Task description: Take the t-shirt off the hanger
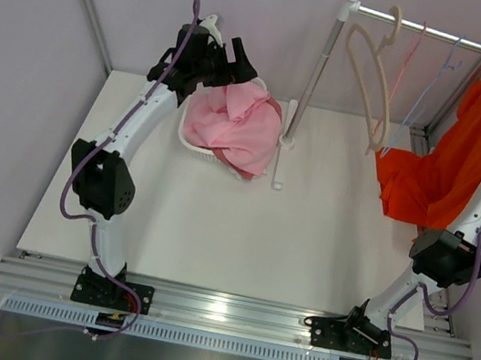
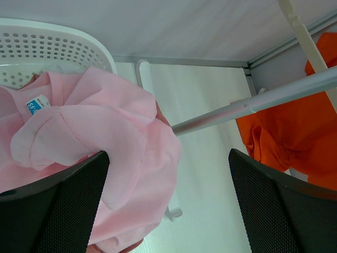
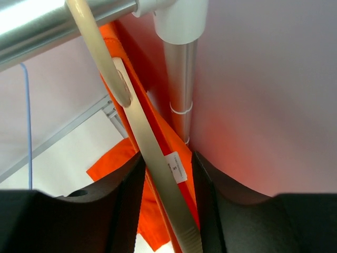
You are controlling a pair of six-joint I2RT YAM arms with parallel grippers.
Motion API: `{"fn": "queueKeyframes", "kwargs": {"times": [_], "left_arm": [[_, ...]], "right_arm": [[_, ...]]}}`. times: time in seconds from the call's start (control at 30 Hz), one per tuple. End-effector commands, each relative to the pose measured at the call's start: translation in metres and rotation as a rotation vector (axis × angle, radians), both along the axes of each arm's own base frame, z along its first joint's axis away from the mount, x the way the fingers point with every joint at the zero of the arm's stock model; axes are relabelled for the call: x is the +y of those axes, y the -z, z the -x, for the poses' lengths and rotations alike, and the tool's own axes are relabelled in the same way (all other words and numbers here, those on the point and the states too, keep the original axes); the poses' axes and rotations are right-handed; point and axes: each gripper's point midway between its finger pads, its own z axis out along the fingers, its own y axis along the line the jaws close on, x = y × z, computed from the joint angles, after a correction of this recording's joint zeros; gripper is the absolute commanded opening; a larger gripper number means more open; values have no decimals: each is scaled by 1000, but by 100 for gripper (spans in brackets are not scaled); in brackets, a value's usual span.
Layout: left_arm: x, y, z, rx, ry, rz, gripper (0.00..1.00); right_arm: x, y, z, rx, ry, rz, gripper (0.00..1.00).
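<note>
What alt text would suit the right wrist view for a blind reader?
The right hand is closing on a cream hanger carrying an orange t-shirt, its two dark fingers on either side. The hanger's hook loops over a silver rail above, beside a vertical post.

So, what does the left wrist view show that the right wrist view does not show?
Only the left wrist view: a pink garment spilling over a white basket, beside the wide-open left pincer. Only the right wrist view: a cream hanger with a size tag, between the fingers of the right pincer, and a thin blue hanger. Both: the orange t-shirt and the metal rack.
</note>
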Motion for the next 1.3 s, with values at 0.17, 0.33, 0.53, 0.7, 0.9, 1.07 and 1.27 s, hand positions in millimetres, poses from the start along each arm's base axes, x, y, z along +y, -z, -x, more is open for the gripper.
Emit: {"fn": "queueKeyframes", "kwargs": {"times": [0.17,0.33,0.53,0.7,0.9,1.07,1.27], "left_arm": [[-6,-30,8,-74,24,2,100],[-7,-32,9,-80,30,1,100],[-11,-35,11,-94,44,0,100],[-13,-42,17,-112,50,-9,99],[-8,-72,35,-209,18,-61,99],[-8,-106,60,-304,14,-90,100],[-6,-131,78,-385,6,-106,100]], "right_arm": [[-1,-16,-15,-66,-58,35,28],[-1,-23,-17,-91,-59,45,22],[-4,-34,-18,-128,-53,67,4],[3,-48,-17,-180,-77,72,0],[21,-76,-8,-258,-138,64,0],[41,-92,-1,-297,-206,52,0],[57,-109,6,-332,-268,64,0]]}}
